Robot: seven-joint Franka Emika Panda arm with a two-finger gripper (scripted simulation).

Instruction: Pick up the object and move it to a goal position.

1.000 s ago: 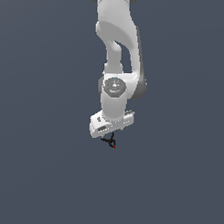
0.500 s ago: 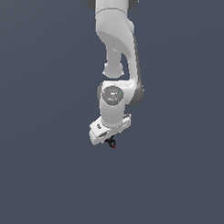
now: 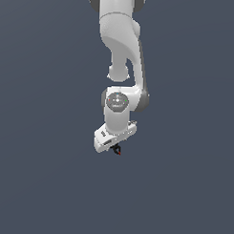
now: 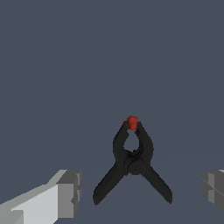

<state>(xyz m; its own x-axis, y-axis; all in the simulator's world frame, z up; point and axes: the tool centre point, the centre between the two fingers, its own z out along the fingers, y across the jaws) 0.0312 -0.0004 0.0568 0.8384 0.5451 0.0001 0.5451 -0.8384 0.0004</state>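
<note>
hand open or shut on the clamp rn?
Open. In the wrist view both fingers stand wide apart, clear of the black clamp between them; the hand grips nothing.

The arm [image 3: 122,52] is glossy white with rounded links, a grey disc joint [image 3: 117,101], and a blocky white gripper [image 3: 116,148] with grey fingertips [image 4: 70,192].

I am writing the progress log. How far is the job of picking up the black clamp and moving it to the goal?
Done: the gripper is placed over the black spring clamp. In hand: the approach; in the wrist view the grey fingers stand wide apart on either side of the clamp, not touching it. Left: closing, lifting and carrying. No goal marker is visible.
</note>
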